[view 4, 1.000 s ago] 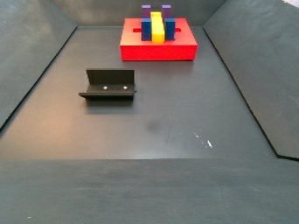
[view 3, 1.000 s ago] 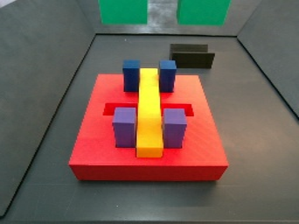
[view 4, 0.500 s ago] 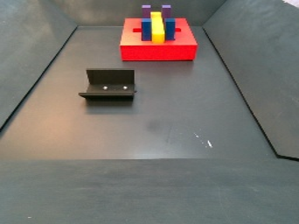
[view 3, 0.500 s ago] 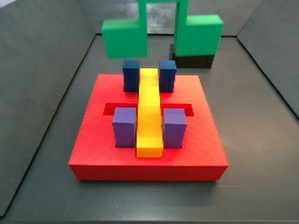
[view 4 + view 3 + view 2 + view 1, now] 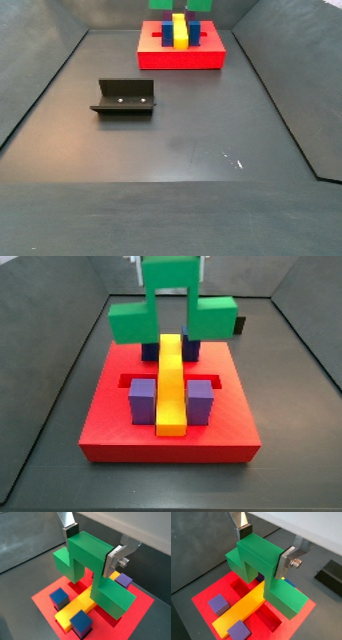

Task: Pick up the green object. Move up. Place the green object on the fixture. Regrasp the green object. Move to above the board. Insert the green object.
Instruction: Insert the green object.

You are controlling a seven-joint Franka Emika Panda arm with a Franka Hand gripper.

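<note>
My gripper (image 5: 264, 546) is shut on the green object (image 5: 261, 567), with silver fingers (image 5: 286, 560) clamped on its raised middle; both wrist views show this (image 5: 92, 546). The green object (image 5: 171, 306) hangs legs down well above the middle of the red board (image 5: 120, 428), over the yellow bar (image 5: 171, 386) and the blue blocks (image 5: 151, 352). It does not touch the board. The gripper (image 5: 171, 262) is cut off by the frame edge. In a side view the green object (image 5: 178, 4) barely shows above the board (image 5: 181, 58).
The black fixture (image 5: 123, 98) stands on the dark floor away from the board; it peeks out behind the green object (image 5: 241, 324). Two purple blocks (image 5: 142, 401) flank the yellow bar at the board's near end. Grey walls enclose the floor.
The green object, held in the gripper, has come down from the far top of the side view to hang well above the board's middle.
</note>
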